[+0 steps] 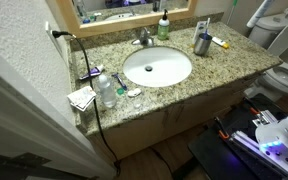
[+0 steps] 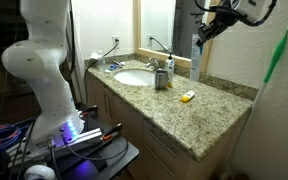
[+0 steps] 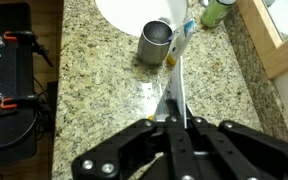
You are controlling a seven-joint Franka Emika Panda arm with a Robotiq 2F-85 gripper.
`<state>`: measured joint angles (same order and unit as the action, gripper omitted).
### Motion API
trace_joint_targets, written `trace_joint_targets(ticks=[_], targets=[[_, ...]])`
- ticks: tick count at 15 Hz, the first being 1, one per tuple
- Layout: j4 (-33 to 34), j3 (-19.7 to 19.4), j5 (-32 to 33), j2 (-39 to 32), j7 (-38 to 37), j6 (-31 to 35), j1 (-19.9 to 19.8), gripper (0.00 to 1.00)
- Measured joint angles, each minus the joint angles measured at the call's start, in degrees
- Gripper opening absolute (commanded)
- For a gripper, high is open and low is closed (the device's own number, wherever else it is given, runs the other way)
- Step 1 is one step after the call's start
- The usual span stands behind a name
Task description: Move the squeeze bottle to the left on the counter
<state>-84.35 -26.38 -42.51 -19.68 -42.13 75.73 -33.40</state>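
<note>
1. Squeeze bottle is seen held above the speckled granite surface, just beside a metal cup and near the white sink.
2. The end effector is held above the surface, with jaws clenched together and the thin white bottle gripped.
3. The bottle is already grasped. Part of the task is judged to remain: leftward carry and release.

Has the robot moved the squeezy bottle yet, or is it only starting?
It has already picked it up. The grasp looks done: the squeeze bottle hangs from the gripper. The gripper is shut on the thin white bottle, and an exterior view shows it high above the counter. Left: move the bottle left, set it down, let go.
</note>
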Motion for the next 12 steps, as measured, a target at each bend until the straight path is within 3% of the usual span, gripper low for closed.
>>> trace_joint_targets(ticks=[4,7,12], targets=[[1.41,2.86,-6.06,-1.4,-0.53,0.5,0.46,0.01],[5.58,5.71,-11.87,-2.7,-5.17,1.87,2.43,0.04],[9.27,6.72,-11.93,-5.33,-8.9,2.88,4.79,0.01]])
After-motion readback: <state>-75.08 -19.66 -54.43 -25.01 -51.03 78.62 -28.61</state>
